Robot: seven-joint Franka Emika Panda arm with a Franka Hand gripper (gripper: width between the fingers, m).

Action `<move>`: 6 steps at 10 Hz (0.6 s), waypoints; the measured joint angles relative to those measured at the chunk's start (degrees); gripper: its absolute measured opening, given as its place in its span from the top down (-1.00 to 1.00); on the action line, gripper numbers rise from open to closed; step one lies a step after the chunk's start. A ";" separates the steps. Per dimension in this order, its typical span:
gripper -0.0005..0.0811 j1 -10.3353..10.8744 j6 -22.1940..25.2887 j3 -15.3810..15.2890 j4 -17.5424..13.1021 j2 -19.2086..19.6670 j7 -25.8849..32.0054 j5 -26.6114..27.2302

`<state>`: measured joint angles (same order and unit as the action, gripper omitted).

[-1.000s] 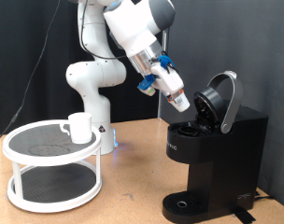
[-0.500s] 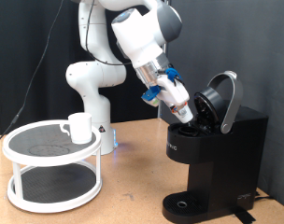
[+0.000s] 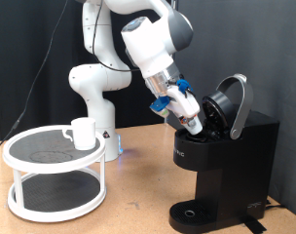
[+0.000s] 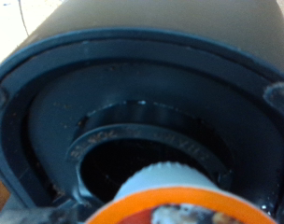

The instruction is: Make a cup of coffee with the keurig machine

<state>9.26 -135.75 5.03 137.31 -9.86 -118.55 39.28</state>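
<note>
One white coffee pod [image 4: 172, 198] sits pinched between the gripper's [image 3: 195, 124] fingers, which have dropped closer over the past second, its tip now just above the keurig machine's [image 3: 226, 161] open brew chamber [image 4: 142, 149]. The cup [image 3: 83, 133] waits well apart on the round white stand [image 3: 53, 175].

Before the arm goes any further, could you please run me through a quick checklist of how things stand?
1. keurig machine lid raised: ok.
2. Pod chamber unobstructed: ok, it looks empty.
3. pod between the fingers of the gripper: ok.
4. Pod lined up over the chamber: ok, roughly.
5. cup on the machine's drip tray: not ok, it stands on the white stand.
6. Water in the machine: cannot tell.
</note>
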 joint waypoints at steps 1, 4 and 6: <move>0.06 0.00 -0.37 -0.04 -0.03 0.38 -0.01 0.32; 0.06 0.00 -0.70 -0.05 -0.13 1.09 -0.04 0.86; -0.10 0.00 -0.70 -0.40 0.14 1.27 -0.03 0.96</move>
<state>9.26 -136.46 4.63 137.45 -8.59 -118.59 40.24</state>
